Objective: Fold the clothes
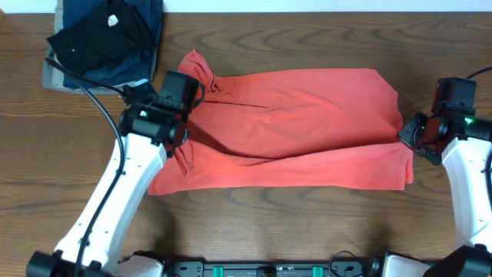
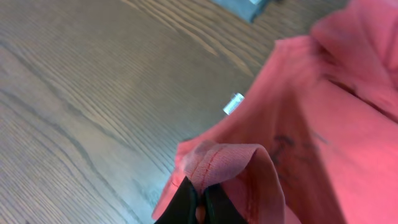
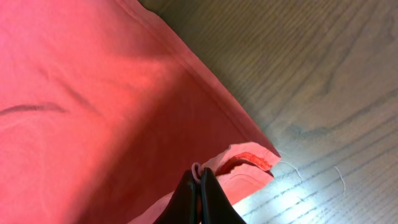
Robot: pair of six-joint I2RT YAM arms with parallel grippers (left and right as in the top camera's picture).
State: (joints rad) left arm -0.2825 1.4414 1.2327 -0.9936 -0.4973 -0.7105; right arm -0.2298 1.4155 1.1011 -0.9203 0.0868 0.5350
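While both arms reach in from the near edge of the brown wood-grain tabletop (image 1: pixel 307 231), each one ends at an opposite end of the orange-red short-sleeved cotton T-shirt (image 1: pixel 307 123). The white left arm (image 1: pixel 123 185) slants up and inward, and its left claw (image 2: pixel 200 208) is pressed together on a folded strip of stitched hem that loops up over the black fingers (image 2: pixel 183 205). The white right arm (image 1: pixel 469 177) stands almost straight. Its right claw (image 3: pixel 200 190) is pinched tight on the shirt's thin edge, just beside a curled corner of hem (image 3: pixel 249 160).

The shirt is partly lifted off the tabletop, its held edge stretched between the two claws. A long band of it, on the side nearer the robot, shows as a separate layer, with a crease running from claw to claw. The cloth bunches into wrinkles around the left claw. In the left wrist view, faint dark marks (image 2: pixel 286 142) show through the fabric just beside that claw, and a small pale tag (image 2: pixel 233 104) sits at the shirt's edge beyond it.

Past the left claw, at the tabletop's far corner, sits a stack of black and navy folded garments (image 1: pixel 108 35).
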